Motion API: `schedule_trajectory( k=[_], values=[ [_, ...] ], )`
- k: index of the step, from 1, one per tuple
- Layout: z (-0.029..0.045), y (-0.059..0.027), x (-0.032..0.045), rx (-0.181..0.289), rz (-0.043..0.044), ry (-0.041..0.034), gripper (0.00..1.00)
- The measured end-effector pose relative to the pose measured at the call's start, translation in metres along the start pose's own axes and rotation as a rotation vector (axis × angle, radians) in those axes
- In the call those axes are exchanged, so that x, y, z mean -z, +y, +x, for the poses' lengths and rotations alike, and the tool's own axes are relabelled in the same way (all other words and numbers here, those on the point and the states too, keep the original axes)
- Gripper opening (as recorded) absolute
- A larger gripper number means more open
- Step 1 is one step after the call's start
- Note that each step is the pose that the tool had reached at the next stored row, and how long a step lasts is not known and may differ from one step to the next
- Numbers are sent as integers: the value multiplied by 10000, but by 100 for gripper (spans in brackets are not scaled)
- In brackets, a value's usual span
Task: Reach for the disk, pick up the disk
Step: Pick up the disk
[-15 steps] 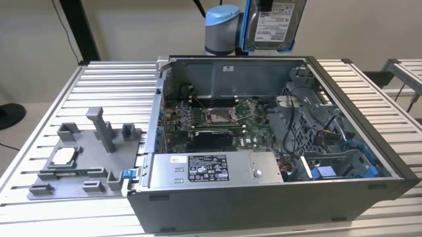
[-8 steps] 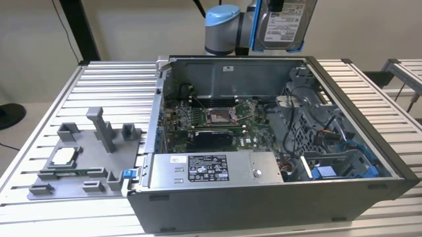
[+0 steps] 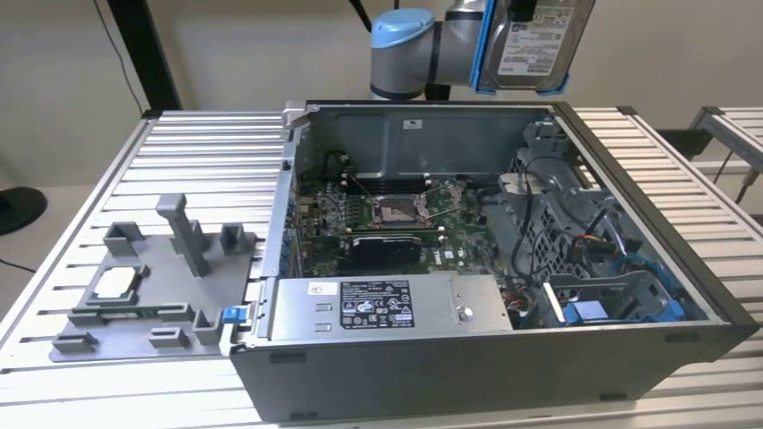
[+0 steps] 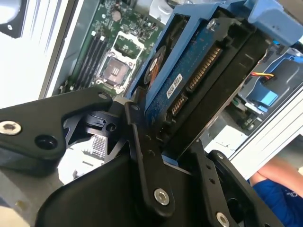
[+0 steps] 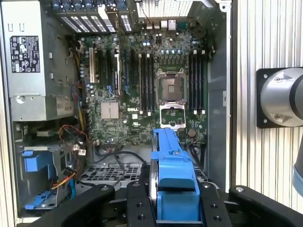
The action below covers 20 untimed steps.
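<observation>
The disk [image 3: 533, 40], with its white label and blue bracket [image 3: 487, 54], hangs upright high above the rear wall of the open computer case [image 3: 477, 268], carried by the arm [image 3: 412, 49] at the upper edge of the exterior view, where its top is cut off. In the second wrist view the disk [image 4: 189, 90] sits between the black jaws, which are closed narrowly on its two flat faces; one finger [image 4: 142, 156] presses the circuit-board side, and the connector edge faces sideways, towards the camera. In the first wrist view the disk's blue bracket [image 5: 173, 175] stands edge-on between the jaws, above the motherboard [image 5: 142, 85] and its bare processor socket [image 5: 171, 90]. The gripper's fingers hide part of the upper end of the disk in both wrist views. The case rests on the ribbed metal worktop [image 3: 191, 152], beside a grey fixture [image 3: 155, 286] towards the exterior view's left. A blue sleeve [image 4: 279, 189] of a person appears at the corner of the second wrist view, mostly cut off.
</observation>
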<state>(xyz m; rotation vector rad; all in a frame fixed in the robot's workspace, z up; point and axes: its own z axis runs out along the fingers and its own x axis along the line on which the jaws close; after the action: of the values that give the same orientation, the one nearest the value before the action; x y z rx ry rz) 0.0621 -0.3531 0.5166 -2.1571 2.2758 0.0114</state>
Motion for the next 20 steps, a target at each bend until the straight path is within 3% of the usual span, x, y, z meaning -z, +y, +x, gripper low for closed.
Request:
schedule_trajectory(
  k=[6, 20],
  values=[
    [31, -2, 0, 0, -1, 9, 0],
    [358, -30, -19, -1, -17, 11, 0]
  ],
)
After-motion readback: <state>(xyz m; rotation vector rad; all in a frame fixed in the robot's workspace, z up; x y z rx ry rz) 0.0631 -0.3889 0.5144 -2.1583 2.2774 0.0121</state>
